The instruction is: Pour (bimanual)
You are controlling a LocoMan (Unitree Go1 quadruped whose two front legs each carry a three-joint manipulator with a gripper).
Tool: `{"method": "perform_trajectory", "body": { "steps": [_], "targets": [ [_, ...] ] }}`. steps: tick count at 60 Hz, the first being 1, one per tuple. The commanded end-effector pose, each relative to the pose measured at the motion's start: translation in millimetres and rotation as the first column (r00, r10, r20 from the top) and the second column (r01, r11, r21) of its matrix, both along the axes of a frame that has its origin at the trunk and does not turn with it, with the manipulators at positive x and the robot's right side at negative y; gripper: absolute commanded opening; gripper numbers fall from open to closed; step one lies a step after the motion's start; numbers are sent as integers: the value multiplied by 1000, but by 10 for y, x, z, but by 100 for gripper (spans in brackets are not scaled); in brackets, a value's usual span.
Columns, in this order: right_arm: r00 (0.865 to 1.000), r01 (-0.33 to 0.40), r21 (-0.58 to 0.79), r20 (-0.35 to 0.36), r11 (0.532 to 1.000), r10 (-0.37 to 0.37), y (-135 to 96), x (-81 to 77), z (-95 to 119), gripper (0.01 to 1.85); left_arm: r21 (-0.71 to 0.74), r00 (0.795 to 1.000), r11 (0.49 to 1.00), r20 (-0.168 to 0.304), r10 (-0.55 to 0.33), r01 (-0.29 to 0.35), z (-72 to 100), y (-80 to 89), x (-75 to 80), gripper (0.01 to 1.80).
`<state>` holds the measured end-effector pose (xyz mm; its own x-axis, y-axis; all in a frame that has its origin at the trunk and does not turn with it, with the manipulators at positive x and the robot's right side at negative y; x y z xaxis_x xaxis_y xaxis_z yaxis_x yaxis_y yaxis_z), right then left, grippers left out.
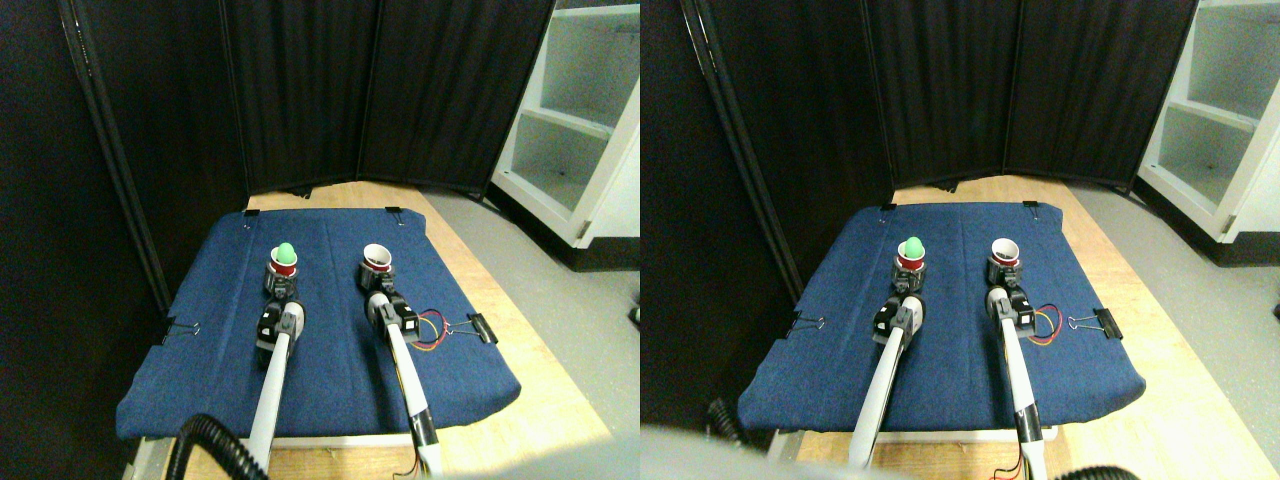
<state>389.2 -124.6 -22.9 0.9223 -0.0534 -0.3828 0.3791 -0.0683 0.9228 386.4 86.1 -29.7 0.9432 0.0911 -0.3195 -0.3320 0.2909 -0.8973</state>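
Two red cups with white rims stand upright on the blue cloth (330, 350). The left cup (284, 264) has a green ball (285, 251) sitting in its mouth. The right cup (377, 261) looks empty inside. My left gripper (281, 283) is at the base of the left cup and shut on it, hiding the cup's lower part. In the same way my right gripper (377, 281) is shut on the base of the right cup. The cups stand about a hand's width apart.
Binder clips (480, 327) pin the cloth to a wooden table (560, 400). Loose coloured wires (432, 330) lie beside the right arm. Black folding screens (300, 90) close off the back and left. A white shelf unit (575, 120) stands at the right.
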Motion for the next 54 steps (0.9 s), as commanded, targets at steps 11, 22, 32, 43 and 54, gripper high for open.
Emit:
{"method": "perform_trajectory", "body": {
  "steps": [11, 22, 32, 43, 54],
  "targets": [
    [1000, 21, 59, -19, 998, -20, -25, 11, -5, 107, 15, 997, 998, -28, -68, 69, -62, -37, -47, 125],
    [1000, 8, 42, -8, 999, -7, -38, -7, -9, 121, 11, 997, 997, -29, -72, 73, -36, -43, -55, 126],
    [1000, -13, 42, 16, 999, 13, -40, -62, 43, 138, 31, 996, 995, -18, -93, 93, -8, -43, -93, 129],
    [999, -21, 40, 26, 999, 20, -32, -112, 126, 139, 15, 994, 994, 3, -108, 108, 48, -26, -170, 128],
    [996, -56, 7, 68, 998, 56, -31, -174, 204, 137, 30, 990, 990, 8, -140, 140, 134, 1, -263, 129]
  ]
}}
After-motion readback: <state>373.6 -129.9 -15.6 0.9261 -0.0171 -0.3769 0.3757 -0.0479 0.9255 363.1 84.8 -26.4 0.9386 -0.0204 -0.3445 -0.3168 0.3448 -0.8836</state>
